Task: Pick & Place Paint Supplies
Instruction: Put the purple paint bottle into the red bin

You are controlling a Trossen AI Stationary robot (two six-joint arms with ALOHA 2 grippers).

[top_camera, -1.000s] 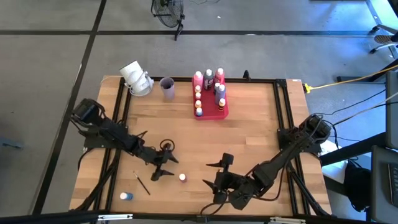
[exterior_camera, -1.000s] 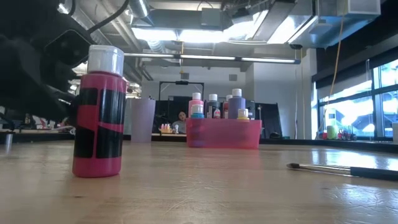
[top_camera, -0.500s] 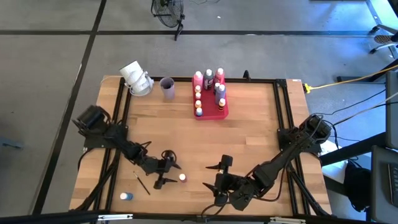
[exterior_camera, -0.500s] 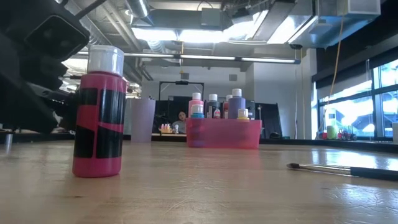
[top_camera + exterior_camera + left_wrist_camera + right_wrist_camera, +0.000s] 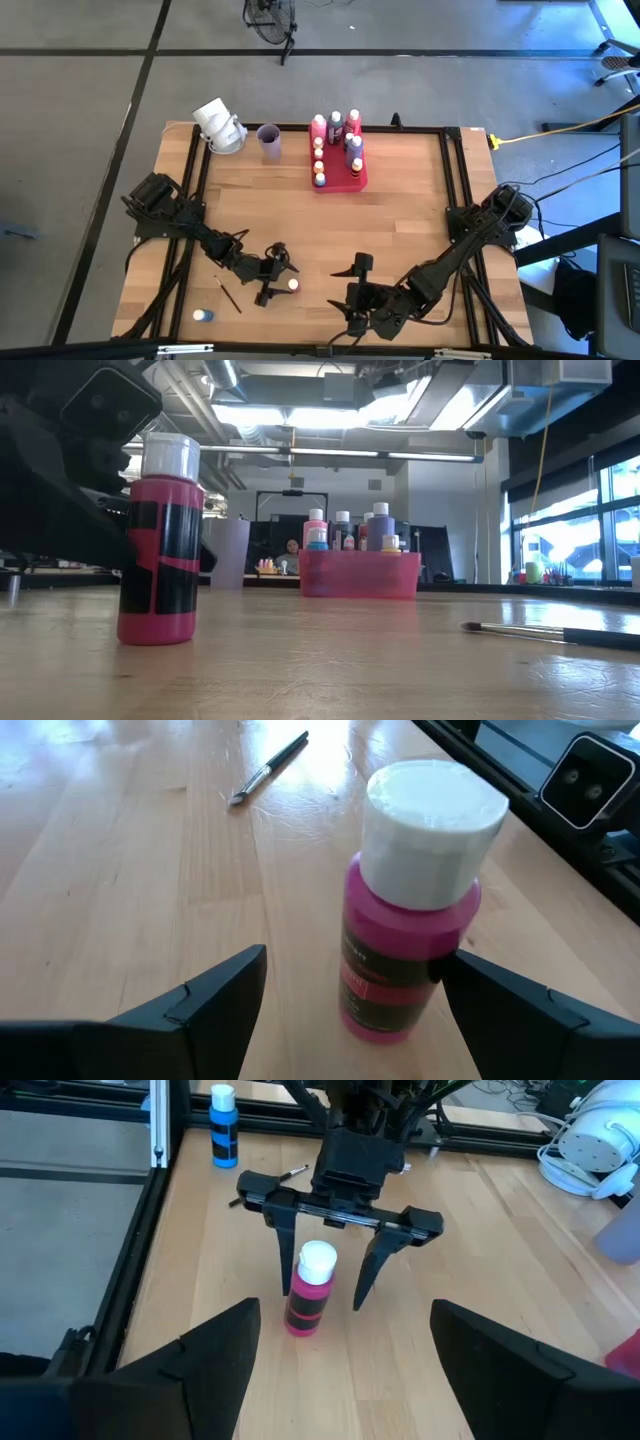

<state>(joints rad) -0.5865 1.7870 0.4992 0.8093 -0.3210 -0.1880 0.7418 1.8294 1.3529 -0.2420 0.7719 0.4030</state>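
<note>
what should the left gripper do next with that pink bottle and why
Probably close. The left gripper is open with a finger on each side of the upright pink bottle, not yet touching it, so shutting should grip it below the white cap.

Glossy plastic pink bottle on smooth, varnished wood table.

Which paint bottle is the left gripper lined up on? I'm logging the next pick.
The pink bottle standing alone near the table's front, between the open fingers of the left gripper. The blue bottle stands apart; the rest sit in the tray.
</note>
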